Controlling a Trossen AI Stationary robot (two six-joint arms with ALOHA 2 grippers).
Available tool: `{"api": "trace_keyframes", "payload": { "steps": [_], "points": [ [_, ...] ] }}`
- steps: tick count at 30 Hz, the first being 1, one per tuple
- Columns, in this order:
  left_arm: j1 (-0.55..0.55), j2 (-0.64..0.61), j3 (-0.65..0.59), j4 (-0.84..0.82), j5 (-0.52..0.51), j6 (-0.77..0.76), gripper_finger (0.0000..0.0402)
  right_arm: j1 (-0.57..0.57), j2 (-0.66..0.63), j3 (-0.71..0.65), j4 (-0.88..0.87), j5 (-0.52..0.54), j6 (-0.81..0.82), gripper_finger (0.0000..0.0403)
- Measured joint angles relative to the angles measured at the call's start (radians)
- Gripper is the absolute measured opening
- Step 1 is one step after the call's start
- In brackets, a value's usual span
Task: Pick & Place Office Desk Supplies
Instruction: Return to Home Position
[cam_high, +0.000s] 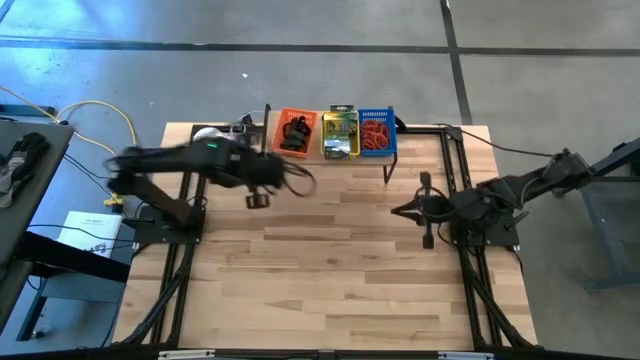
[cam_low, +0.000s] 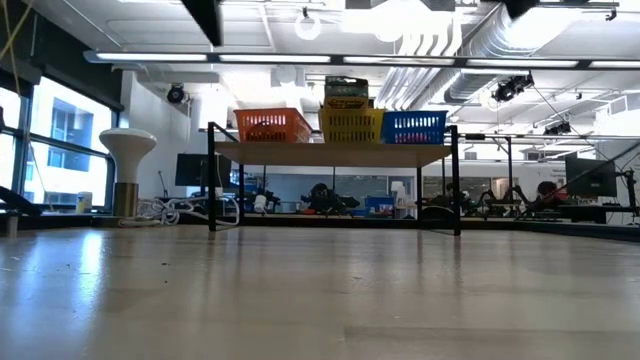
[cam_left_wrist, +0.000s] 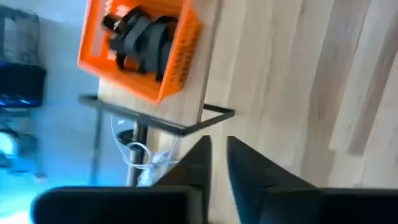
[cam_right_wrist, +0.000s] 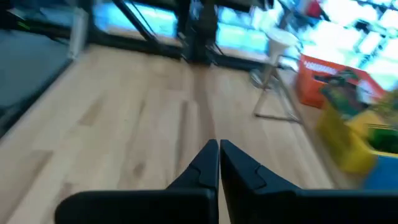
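Three small baskets stand in a row on a raised shelf (cam_high: 330, 160) at the table's far edge. The orange basket (cam_high: 295, 131) holds black clip-like pieces (cam_left_wrist: 142, 37). Green packets fill the yellow one (cam_high: 341, 135), and red rubber bands fill the blue one (cam_high: 377, 132). My left gripper (cam_high: 292, 180) hangs over the table just in front of the orange basket. Its fingers (cam_left_wrist: 202, 155) stand a narrow gap apart with nothing between them. My right gripper (cam_high: 398, 210) is over the table's right half, pointing left, shut and empty (cam_right_wrist: 219, 146).
A white round disc on a stand (cam_low: 128, 150) with clear wiring (cam_high: 215, 133) sits at the far left beside the shelf. The shelf's black legs (cam_low: 212, 180) and foot bar (cam_left_wrist: 214, 115) stand on the table. Bare wooden tabletop (cam_high: 330, 270) spreads across the middle and near side.
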Motion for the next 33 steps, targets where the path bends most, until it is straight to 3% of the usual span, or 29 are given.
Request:
{"api": "trace_keyframes", "payload": {
  "steps": [3,9,14,20,23,27,33],
  "points": [
    [0.02,-0.157,-0.146,0.097,0.024,-0.052,0.001,-0.08,-0.123,-0.212,0.209,-0.133,-0.041,0.0002],
    [-0.002,-0.461,-0.494,0.439,0.106,-0.136,0.0002,-0.22,-0.302,-0.512,0.525,-0.296,-0.037,0.0002],
    [-0.108,-0.634,-0.795,0.769,0.127,-0.157,0.0002,-0.261,-0.338,-0.646,0.629,-0.328,0.003,0.0002],
    [-0.24,-0.768,-1.078,1.074,0.104,-0.171,0.0002,-0.267,-0.342,-0.716,0.659,-0.33,0.035,0.0002],
    [-0.284,-0.81,-1.154,1.173,0.076,-0.165,0.0002,-0.268,-0.347,-0.734,0.66,-0.326,0.036,0.0002],
    [-0.323,-0.848,-1.212,1.174,-0.019,-0.166,0.0002,-0.268,-0.365,-0.747,0.654,-0.33,0.046,0.0002],
    [-0.361,-0.899,-1.271,1.175,-0.027,-0.154,0.0002,-0.268,-0.422,-0.748,0.572,-0.323,0.079,0.0002]
  ]
}}
